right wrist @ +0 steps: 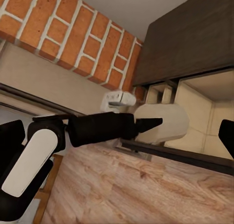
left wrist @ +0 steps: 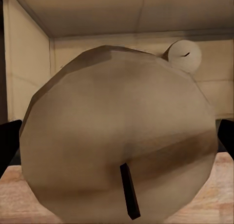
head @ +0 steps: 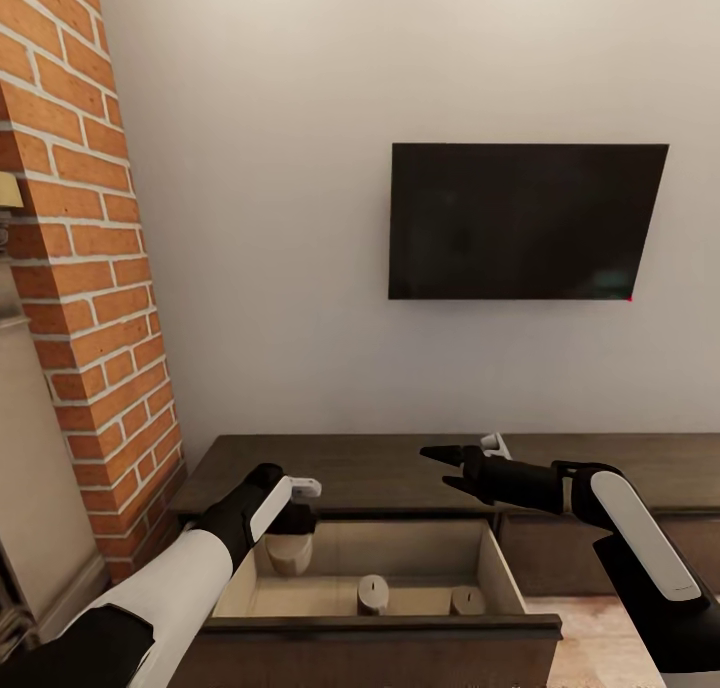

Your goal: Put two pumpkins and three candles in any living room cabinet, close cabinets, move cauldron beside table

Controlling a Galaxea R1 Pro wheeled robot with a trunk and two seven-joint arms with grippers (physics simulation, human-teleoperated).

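The left end effector is pinching a candle over the open cabinet drawer (two more candles are standing inside). The right end effector is hovering spread above the cabinet top.

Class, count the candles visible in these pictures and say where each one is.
3. One candle is held by the left claw over the open drawer; two stand inside.

Cream candles in a beige drawer of the dark-brown cabinet; red brick column, white wall, black TV.
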